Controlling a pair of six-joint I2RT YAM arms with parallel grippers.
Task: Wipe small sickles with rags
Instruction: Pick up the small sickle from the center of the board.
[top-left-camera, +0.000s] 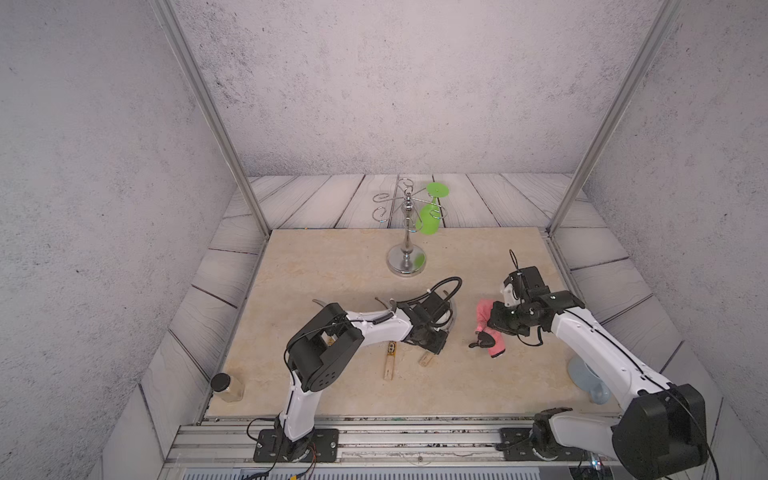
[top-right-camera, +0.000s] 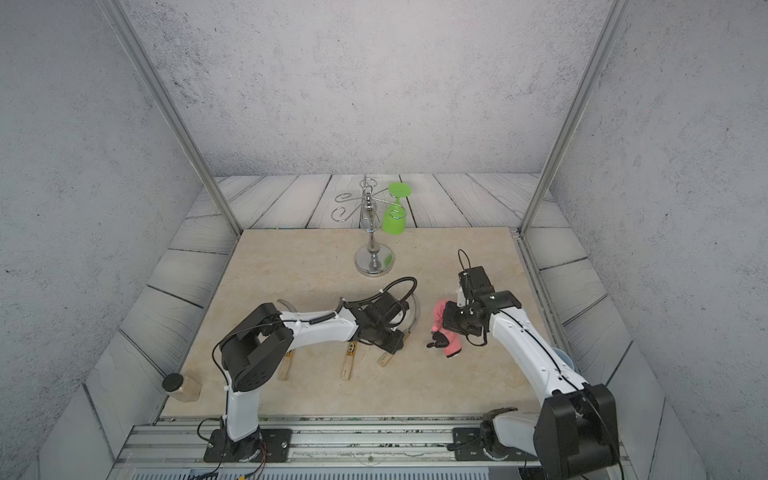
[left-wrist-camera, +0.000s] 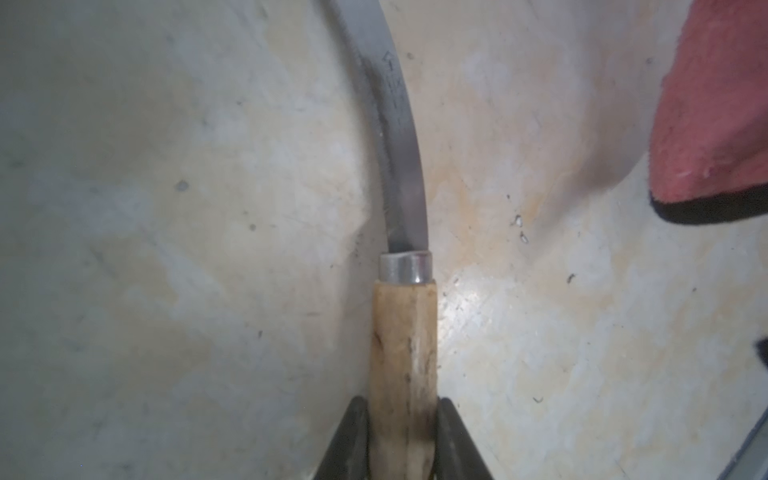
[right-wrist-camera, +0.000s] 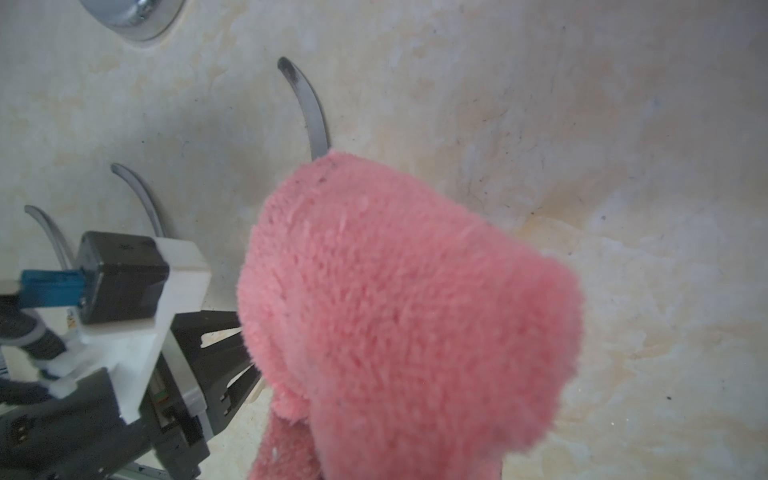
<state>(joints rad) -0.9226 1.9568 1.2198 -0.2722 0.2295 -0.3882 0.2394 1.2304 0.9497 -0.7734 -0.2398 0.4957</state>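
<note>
**A:** What have the left jaws got?

**B:** They are shut on the pale wooden handle (left-wrist-camera: 403, 365) of the rightmost sickle (top-right-camera: 385, 360). In the left wrist view a black finger (left-wrist-camera: 349, 449) presses each side of the wood, a little below the metal collar (left-wrist-camera: 405, 268). I cannot tell whether the sickle is clear of the surface (top-left-camera: 332, 257) or resting on it.

**A:** And the right jaws?

**B:** Pinched tight on the upper fold of the pink rag (top-left-camera: 485, 311). Its lower end, with the black strap (top-left-camera: 482, 341), hangs above the surface.

**A:** How does the sickle lie from there?

**B:** Its long axis starts at the handle end nearest the robot and runs away under the left jaws. The blade (left-wrist-camera: 397, 137) bows toward the rag's side, then curls back at the tip (right-wrist-camera: 289, 72). The rag sits to the robot's right of the blade, near but apart, facing the outer curve.

**A:** So which arm moves?

**B:** The right, I judge, since it carries the cloth beside the metal. It needs a short shift to the robot's left, then a stroke along the curve while the left holds the handle steady.

**A:** The others?

**B:** The middle sickle (top-right-camera: 347, 368) and leftmost sickle (top-right-camera: 286, 368) lie farther left, handles toward the robot, with neither jaws on them.
</note>
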